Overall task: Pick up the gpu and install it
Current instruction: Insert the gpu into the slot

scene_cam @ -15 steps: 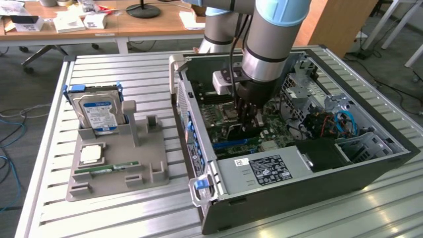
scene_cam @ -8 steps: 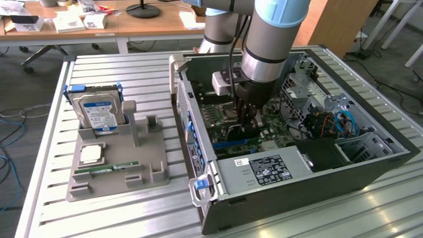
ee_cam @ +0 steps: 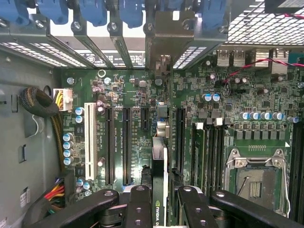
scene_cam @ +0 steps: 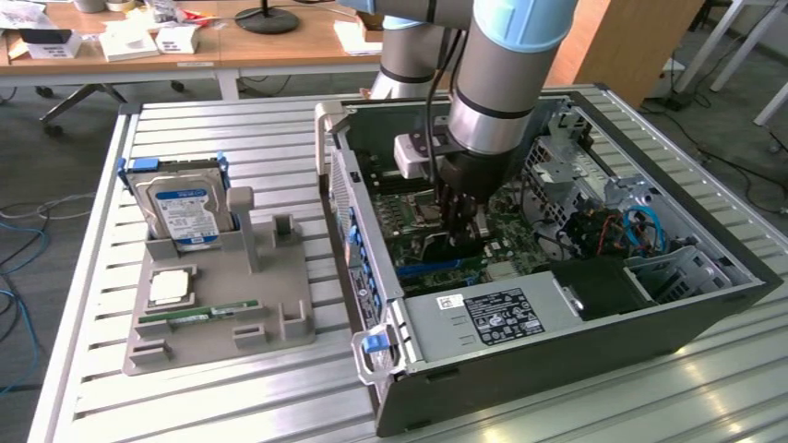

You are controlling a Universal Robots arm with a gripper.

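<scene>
My gripper (scene_cam: 459, 214) reaches down into the open computer case (scene_cam: 689, 305), low over the green motherboard (ee_cam: 237, 95). It is shut on the gpu (ee_cam: 159, 159), which stands edge-on between the two black fingers (ee_cam: 140, 202). A strip with a green logo runs along the card's upper edge. The card's silver bracket (ee_cam: 164, 42) sits against the case's rear slot openings, under the blue retention clips (ee_cam: 133, 9). The card is lined up along a long black expansion slot (ee_cam: 178, 137). In the exterior view the dark gpu (scene_cam: 446, 247) shows just below the fingers.
A grey holder (scene_cam: 221, 309) beside the case carries a silver hard drive (scene_cam: 183, 208), a green RAM stick (scene_cam: 197, 316) and a CPU (scene_cam: 170, 286). In the case are the power supply (scene_cam: 493, 314), blue cables (scene_cam: 640, 226), a cable bundle (ee_cam: 38, 102) and the CPU socket (ee_cam: 254, 178).
</scene>
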